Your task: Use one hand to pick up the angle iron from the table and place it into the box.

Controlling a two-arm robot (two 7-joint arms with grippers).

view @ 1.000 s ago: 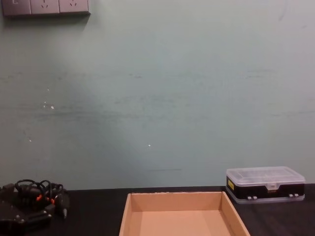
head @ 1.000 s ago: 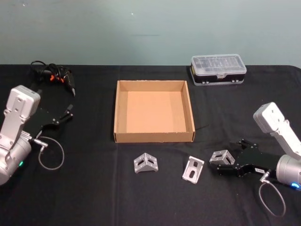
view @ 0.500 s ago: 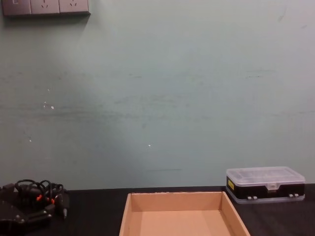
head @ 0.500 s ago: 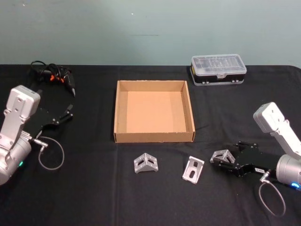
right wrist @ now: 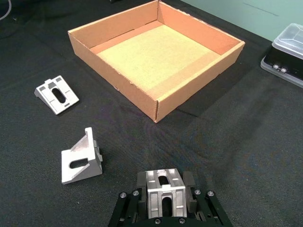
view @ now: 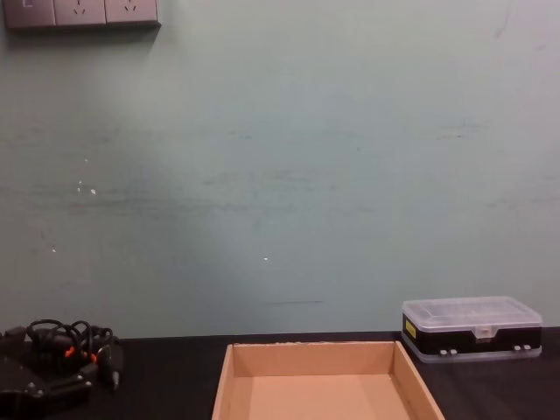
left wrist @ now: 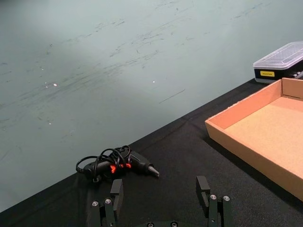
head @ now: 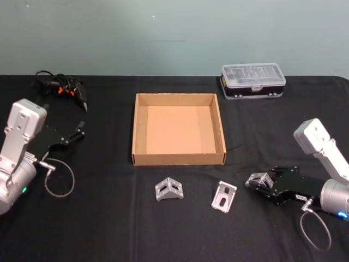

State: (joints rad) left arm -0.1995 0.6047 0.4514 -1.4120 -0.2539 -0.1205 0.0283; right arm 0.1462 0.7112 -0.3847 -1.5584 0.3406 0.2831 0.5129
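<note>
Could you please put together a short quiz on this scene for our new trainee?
1. Count: how many angle irons lie loose on the table?
2. True or false: the box already contains an angle iron.
3. Which arm holds an angle iron? A) left B) right
Key: 1. Two. 2. False; it is empty. 3. B: the right gripper is shut on the held angle iron; the left gripper sits open at the table's left.
</note>
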